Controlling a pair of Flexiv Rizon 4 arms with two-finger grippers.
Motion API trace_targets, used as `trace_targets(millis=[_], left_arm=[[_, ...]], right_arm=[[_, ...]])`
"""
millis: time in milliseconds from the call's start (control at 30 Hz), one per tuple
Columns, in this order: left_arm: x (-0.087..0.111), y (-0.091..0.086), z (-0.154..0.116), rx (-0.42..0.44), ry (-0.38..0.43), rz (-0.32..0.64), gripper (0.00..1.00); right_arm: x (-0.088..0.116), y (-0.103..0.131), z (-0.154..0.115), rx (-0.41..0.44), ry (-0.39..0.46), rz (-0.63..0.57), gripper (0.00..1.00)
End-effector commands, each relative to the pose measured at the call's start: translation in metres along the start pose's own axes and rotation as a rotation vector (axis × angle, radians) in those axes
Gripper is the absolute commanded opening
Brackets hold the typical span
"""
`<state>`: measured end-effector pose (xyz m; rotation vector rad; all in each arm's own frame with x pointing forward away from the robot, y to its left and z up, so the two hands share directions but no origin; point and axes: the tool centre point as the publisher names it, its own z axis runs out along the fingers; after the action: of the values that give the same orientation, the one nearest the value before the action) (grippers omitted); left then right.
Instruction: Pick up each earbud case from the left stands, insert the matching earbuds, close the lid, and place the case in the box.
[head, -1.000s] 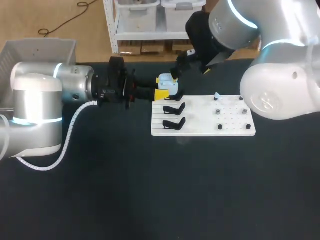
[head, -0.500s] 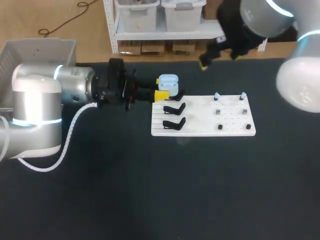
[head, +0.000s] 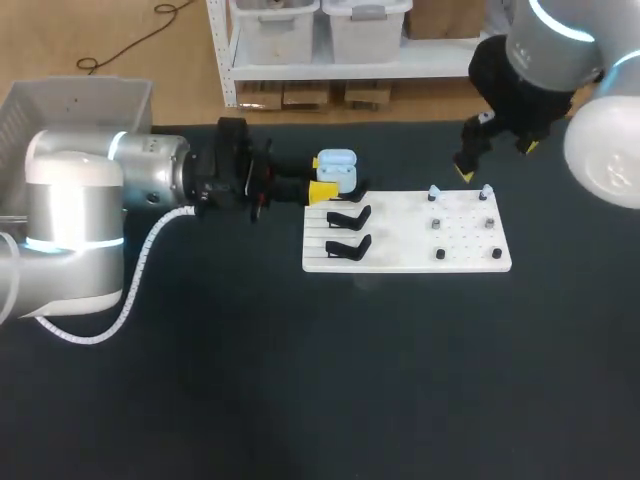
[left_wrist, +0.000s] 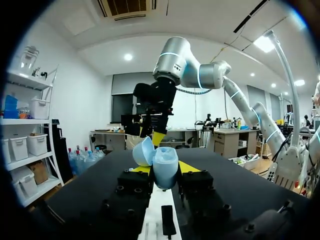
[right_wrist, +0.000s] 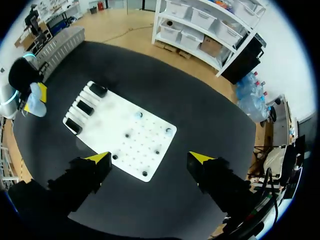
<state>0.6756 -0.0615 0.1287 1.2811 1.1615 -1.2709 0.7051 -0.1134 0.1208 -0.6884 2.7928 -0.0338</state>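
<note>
Left gripper (left_wrist: 165, 168) clamped on pale blue earbud case (head: 337, 170), lid open, right gripper (right_wrist: 150, 158) apart.

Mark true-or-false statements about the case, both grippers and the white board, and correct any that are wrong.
1. The left gripper is shut on the light-blue earbud case. True.
2. The case's lid is closed. False: the lid stands open.
3. The right gripper grips an earbud. False: its fingers are open and empty, above the white board.
4. Two light-blue earbuds sit on the board's far row. True.
5. The two black stands nearest the camera in the head view each carry a case. False: both are empty.
</note>
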Motion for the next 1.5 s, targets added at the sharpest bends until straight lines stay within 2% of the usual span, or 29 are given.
trace_targets(millis=[33,167,367,900,1500], left_arm=[[0.001,0.0,0.0,-0.001,-0.003,0.002,0.0],[0.001,0.0,0.0,-0.001,-0.003,0.002,0.0],[0.001,0.0,0.0,-0.001,-0.003,0.002,0.0],[0.001,0.0,0.0,-0.001,-0.003,0.002,0.0],[0.001,0.0,0.0,-0.001,-0.003,0.002,0.0]], right_arm=[[-0.008,-0.002,0.018,0.017,0.079,-0.015,1.0],[-0.002,-0.005,0.031,0.036,0.125,-0.044,1.0],[0.003,-0.012,0.044,0.041,0.147,-0.075,1.0],[-0.004,-0.035,0.075,0.065,0.136,-0.105,1.0],[-0.008,-0.038,0.087,0.047,0.137,-0.089,1.0]])
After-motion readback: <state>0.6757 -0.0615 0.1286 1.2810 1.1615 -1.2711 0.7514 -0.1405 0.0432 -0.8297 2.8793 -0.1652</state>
